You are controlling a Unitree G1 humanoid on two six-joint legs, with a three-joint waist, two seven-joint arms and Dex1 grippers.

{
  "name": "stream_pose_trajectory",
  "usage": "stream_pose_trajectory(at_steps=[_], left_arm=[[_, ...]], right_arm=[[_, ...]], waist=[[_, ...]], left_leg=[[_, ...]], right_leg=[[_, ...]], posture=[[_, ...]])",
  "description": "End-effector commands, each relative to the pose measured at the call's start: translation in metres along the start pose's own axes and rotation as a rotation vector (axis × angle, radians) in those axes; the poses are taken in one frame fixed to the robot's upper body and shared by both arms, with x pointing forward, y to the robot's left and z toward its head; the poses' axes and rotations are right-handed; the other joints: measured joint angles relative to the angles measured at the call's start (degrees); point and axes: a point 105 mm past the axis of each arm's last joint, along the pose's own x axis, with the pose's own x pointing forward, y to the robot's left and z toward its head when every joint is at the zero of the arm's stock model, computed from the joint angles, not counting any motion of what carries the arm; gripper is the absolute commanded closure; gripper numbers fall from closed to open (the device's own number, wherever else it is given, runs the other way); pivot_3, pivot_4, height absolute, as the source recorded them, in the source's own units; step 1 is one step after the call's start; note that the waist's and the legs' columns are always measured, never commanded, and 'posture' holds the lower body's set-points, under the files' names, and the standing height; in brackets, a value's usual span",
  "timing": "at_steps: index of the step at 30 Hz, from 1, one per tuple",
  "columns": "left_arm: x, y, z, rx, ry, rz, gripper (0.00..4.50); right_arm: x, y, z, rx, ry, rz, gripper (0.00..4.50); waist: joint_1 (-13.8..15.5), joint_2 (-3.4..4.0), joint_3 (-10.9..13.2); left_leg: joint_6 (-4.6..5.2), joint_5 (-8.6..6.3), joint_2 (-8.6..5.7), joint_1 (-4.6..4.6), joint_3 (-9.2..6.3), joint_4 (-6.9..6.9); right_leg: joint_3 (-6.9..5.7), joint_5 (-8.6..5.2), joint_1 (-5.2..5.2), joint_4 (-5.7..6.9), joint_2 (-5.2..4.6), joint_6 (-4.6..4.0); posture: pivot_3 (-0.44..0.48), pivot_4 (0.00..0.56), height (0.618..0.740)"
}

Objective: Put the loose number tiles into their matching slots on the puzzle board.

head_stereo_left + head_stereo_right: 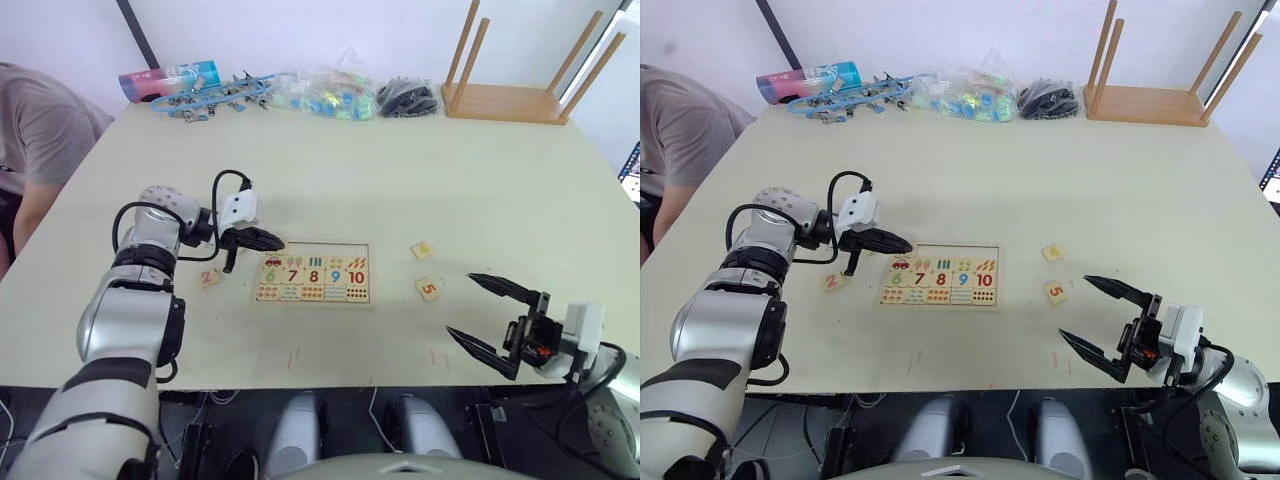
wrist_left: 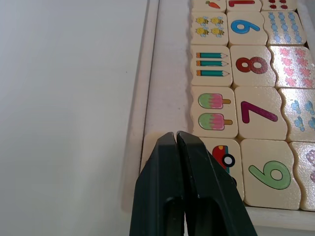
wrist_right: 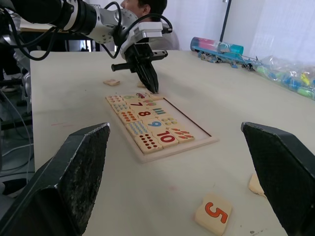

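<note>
The puzzle board (image 1: 315, 244) lies at the table's middle, with squares 6 to 10 and counting pictures in its lower rows. Its top row of slots (image 1: 325, 251) is mostly bare wood. My left gripper (image 1: 278, 243) is shut, its tips down at the board's far-left corner, over a pale tile (image 2: 147, 143) whose digit is hidden. The pink 2 tile (image 1: 209, 278) lies left of the board. The yellow 4 tile (image 1: 422, 250) and orange 5 tile (image 1: 428, 289) lie to its right. My right gripper (image 1: 460, 303) hangs open and empty near the front right edge, just right of the 5.
A person (image 1: 35, 130) sits at the table's left side. An upturned wooden stool (image 1: 510, 100) stands at the back right. Bags and small clutter (image 1: 320, 95) line the back edge.
</note>
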Motion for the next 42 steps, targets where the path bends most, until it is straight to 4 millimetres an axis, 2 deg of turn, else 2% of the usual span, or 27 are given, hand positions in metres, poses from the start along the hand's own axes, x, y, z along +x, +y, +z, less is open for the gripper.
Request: stream_pose_trajectory(at_steps=[1, 13, 22, 30, 38, 41, 42], left_arm=[[-0.005, 0.003, 0.0, 0.024, 0.019, 0.021, 4.4], [-0.002, -0.003, -0.011, -0.034, 0.017, 0.029, 4.4], [-0.01, 0.003, 0.002, -0.072, -0.094, 0.068, 4.4], [-0.031, 0.011, 0.011, -0.103, -0.2, 0.15, 4.4], [-0.063, 0.015, 0.001, -0.124, -0.272, 0.358, 4.4], [-0.074, 0.008, -0.009, -0.137, -0.268, 0.414, 4.4], [-0.078, 0.004, -0.014, -0.158, -0.28, 0.431, 3.89]], right_arm=[[0.0, 0.0, 0.008, -0.03, -0.019, 0.006, 0.0], [-0.001, 0.0, 0.007, -0.031, -0.013, 0.009, 0.0], [-0.003, -0.004, 0.007, -0.028, -0.021, -0.002, 0.0], [-0.009, -0.006, 0.006, -0.017, -0.026, -0.039, 0.0], [-0.022, -0.013, 0.003, -0.01, -0.013, -0.097, 0.0], [-0.025, -0.017, 0.003, -0.007, -0.019, -0.125, 0.0], [-0.027, -0.018, 0.003, -0.003, -0.02, -0.138, 0.0]], waist=[[0.04, 0.0, 0.0], [0.0, 0.01, -0.02], [0.01, 0.0, -0.01], [-0.02, 0.0, -0.01], [-0.1, 0.01, -0.01], [-0.09, 0.01, -0.01], [-0.1, 0.02, -0.02]], left_leg=[[0.0, 0.0, 0.0, 0.0, 0.0, 0.0], [0.0, 0.0, 0.0, 0.02, -0.01, 0.0], [0.0, 0.0, 0.0, 0.02, -0.01, 0.0], [0.0, 0.0, 0.0, 0.01, -0.07, 0.0], [0.0, 0.0, 0.02, 0.02, -0.18, 0.0], [0.0, 0.0, 0.03, 0.02, -0.18, 0.0], [0.0, 0.0, 0.03, 0.02, -0.18, -0.01]], right_leg=[[0.0, 0.0, 0.0, 0.0, 0.0, 0.0], [0.0, 0.0, 0.01, 0.02, 0.0, 0.0], [0.0, 0.0, 0.01, 0.02, 0.0, 0.0], [0.0, 0.0, 0.0, 0.02, 0.0, 0.0], [-0.01, 0.0, 0.0, 0.02, 0.0, 0.0], [0.0, 0.0, 0.0, 0.02, -0.02, 0.0], [0.0, 0.0, 0.0, 0.02, -0.02, -0.01]], posture=[[0.0, 0.15, 0.737], [0.0, 0.15, 0.737], [0.0, 0.15, 0.737], [0.0, 0.15, 0.737], [0.0, 0.15, 0.737], [0.0, 0.15, 0.737], [0.0, 0.15, 0.737]])
